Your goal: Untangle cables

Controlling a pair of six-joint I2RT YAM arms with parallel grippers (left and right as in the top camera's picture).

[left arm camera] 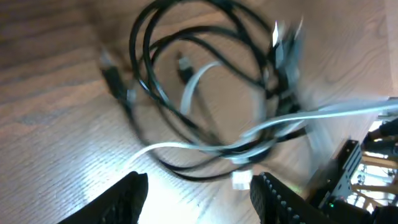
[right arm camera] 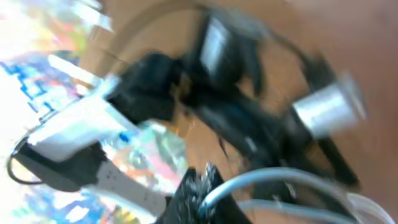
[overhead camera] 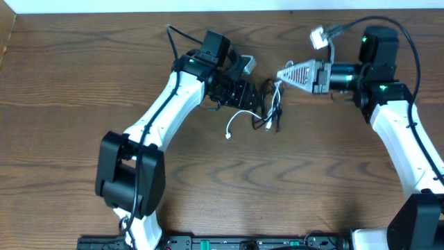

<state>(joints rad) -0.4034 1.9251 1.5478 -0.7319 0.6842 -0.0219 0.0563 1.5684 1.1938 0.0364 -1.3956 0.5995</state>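
The cables hang in a small tangle (overhead camera: 270, 112) from my right gripper, above the middle of the table. The black cable (left arm camera: 193, 176) runs in several loops, and the white cable (left arm camera: 348, 111) threads through them. One white plug end (overhead camera: 227, 136) trails toward the front. My left gripper (overhead camera: 251, 99) sits just left of the tangle. In the left wrist view this gripper (left arm camera: 199, 179) stands open, with bare wood between its fingers and the loops just ahead. My right gripper (overhead camera: 280, 74) comes in from the right, shut on the white cable (right arm camera: 280, 176), which leaves its closed jaws (right arm camera: 205, 180).
A small white camera is mounted on the right gripper. The table's back edge (overhead camera: 139, 14) meets a white wall. The base of the left arm (overhead camera: 128, 173) stands at the front left.
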